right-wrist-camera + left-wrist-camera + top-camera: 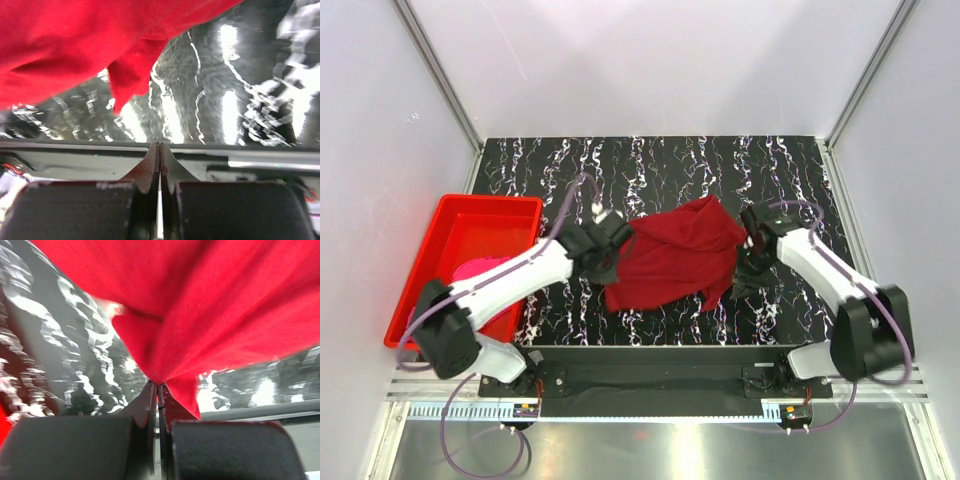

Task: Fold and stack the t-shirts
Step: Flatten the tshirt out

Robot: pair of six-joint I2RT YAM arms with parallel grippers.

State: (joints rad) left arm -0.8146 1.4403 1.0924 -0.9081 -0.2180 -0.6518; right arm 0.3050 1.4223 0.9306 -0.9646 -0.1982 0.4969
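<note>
The dark crimson red t-shirt lies crumpled in the middle of the black marbled table. My left gripper is at its left edge. In the left wrist view this gripper is shut on a pinch of the red cloth, which spreads out above the tips. My right gripper is just off the shirt's right edge. In the right wrist view it is shut with nothing between its tips, and the shirt hangs at upper left. The magenta pink t-shirt lies in the red bin, partly hidden by my left arm.
The rigid red plastic bin stands at the left edge of the table. White enclosure walls close in the left, right and back. The table's front rail runs along its near edge.
</note>
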